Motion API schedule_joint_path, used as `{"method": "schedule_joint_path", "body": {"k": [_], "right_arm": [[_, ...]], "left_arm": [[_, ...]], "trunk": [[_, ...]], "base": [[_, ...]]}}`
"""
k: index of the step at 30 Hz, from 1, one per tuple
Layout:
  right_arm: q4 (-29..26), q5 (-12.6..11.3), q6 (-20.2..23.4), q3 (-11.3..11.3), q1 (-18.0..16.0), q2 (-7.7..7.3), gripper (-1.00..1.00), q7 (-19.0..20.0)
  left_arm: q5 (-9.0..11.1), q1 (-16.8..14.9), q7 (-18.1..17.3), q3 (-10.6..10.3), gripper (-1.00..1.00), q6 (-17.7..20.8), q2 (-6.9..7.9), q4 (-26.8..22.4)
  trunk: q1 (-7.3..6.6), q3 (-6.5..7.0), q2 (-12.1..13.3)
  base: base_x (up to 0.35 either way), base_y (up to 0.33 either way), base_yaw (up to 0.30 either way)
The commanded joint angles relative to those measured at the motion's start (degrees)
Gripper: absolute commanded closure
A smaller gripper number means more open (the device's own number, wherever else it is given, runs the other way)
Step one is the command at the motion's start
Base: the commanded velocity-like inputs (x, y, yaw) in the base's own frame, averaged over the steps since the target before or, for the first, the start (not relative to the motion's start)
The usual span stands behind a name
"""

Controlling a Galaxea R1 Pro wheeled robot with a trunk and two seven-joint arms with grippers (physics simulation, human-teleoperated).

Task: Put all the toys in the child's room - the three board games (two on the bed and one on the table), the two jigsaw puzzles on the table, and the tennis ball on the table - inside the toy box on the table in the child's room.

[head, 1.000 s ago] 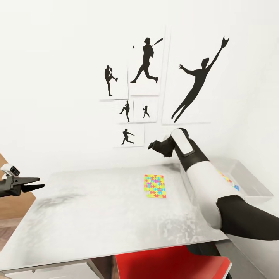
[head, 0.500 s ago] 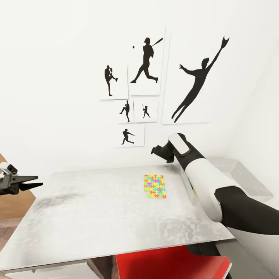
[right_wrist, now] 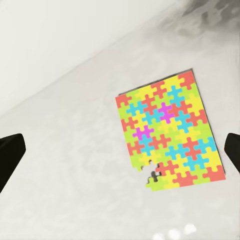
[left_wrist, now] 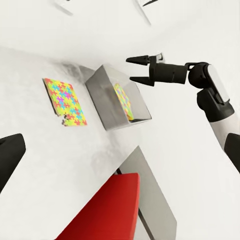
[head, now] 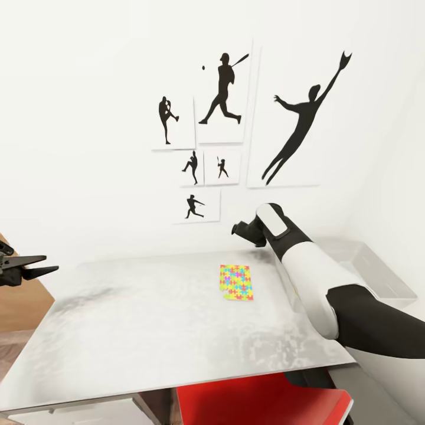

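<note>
The puzzle (head: 236,283) lies flat on the table (head: 147,330), just beside the toy box (head: 378,277), its long axis pointing toward the wall. My right gripper (left_wrist: 141,70) hangs open above it, empty; my left gripper (head: 41,265) is open too.

Two jigsaw puzzles: one (head: 236,283) flat on the tabletop (head: 147,330), one (left_wrist: 123,100) inside the single grey toy box (left_wrist: 107,102). Six silhouette prints (head: 221,97) hang on the wall. One red chair (head: 260,401).
</note>
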Motion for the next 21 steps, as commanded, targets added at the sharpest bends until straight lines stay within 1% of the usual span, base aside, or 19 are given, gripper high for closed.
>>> {"method": "schedule_joint_path", "body": {"k": [1,2,6,12,21], "right_arm": [[-0.1,-0.6,0.0,0.3,-0.1,-0.08,-1.00,-0.5],[-0.1,-0.5,0.0,0.4,-0.1,-0.11,-1.00,-0.5],[0.0,-0.5,0.0,0.4,-0.1,-0.18,-1.00,-0.5],[0.0,-0.1,0.0,0.4,-0.1,-0.17,-1.00,-0.5],[0.3,1.6,0.4,0.2,-0.2,-0.13,-1.00,-0.5]], "left_arm": [[0.3,-0.1,-0.3,-0.4,-1.00,0.6,0.32,0.1],[0.4,-0.1,-0.3,-0.3,-1.00,0.6,0.97,0.2],[1.1,-0.1,-0.3,-0.3,-1.00,0.6,2.22,0.4],[1.8,-0.1,-0.3,-0.3,-1.00,0.6,2.72,0.5],[1.9,-0.1,-0.3,-0.3,-1.00,0.5,2.93,0.5]], "trunk": [[0.04,-0.22,-0.1],[0.04,-0.31,-0.1],[0.04,-0.68,-0.1],[0.04,-1.23,-0.1],[0.04,-2.07,-0.1]], "base": [[0.000,0.000,0.049],[0.000,0.000,0.058],[0.000,0.000,0.067],[0.000,0.000,0.079],[0.000,0.000,0.092]]}}
